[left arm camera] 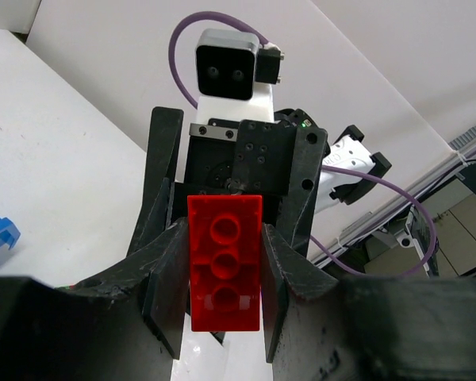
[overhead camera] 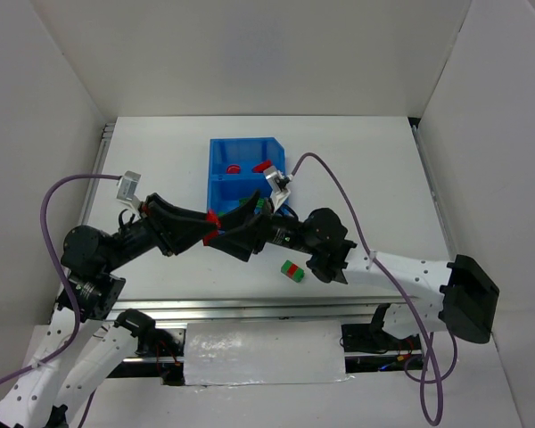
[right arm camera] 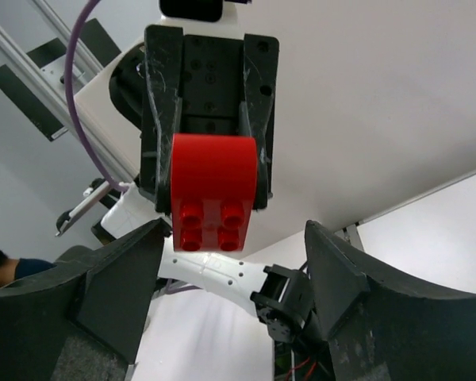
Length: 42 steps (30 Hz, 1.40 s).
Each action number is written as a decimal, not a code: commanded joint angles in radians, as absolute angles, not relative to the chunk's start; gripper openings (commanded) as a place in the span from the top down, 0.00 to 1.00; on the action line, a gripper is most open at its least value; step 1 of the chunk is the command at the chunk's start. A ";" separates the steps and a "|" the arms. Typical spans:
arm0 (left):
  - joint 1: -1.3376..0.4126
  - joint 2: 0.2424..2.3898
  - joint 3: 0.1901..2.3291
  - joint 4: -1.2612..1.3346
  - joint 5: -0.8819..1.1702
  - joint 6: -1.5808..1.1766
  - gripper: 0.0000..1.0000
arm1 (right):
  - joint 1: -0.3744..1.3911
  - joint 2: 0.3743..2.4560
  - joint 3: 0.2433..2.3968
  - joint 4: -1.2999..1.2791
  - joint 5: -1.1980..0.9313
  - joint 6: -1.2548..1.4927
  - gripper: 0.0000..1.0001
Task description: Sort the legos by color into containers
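Bright, even overhead light. White table washes out around the bright blue plastic two-compartment bin [overhead camera: 221,176], with soft arm shadows on its near side. Wrist views: red plastic brick [left arm camera: 224,262] sharp, frame bottoms dark and blurred.

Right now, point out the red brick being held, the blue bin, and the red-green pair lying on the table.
red brick [left arm camera: 224,262], left wrist view, on the middle circle of its face.
blue bin [overhead camera: 213,160], top external view, on its left wall.
red-green pair [overhead camera: 292,270], top external view, on its middle.
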State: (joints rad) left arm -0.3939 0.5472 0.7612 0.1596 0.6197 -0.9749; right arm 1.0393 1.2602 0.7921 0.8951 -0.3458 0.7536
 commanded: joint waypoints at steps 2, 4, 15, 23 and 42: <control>-0.391 0.538 0.767 0.227 0.643 -0.977 1.00 | 1.051 1.285 0.871 0.930 -0.374 0.764 0.24; -0.391 0.537 0.772 0.224 0.646 -0.973 1.00 | 1.051 1.296 0.884 0.925 -0.380 0.764 0.32; -0.391 0.545 0.805 0.160 0.618 -0.931 0.49 | 1.051 1.306 0.852 0.945 -0.405 0.779 1.00; -0.391 0.629 1.294 -0.683 -0.163 -0.638 0.01 | 0.861 1.368 0.992 0.277 -0.034 0.689 1.00; -0.391 0.411 0.914 -0.650 -0.138 -0.411 0.01 | 0.623 2.113 1.925 -0.318 0.083 0.488 0.00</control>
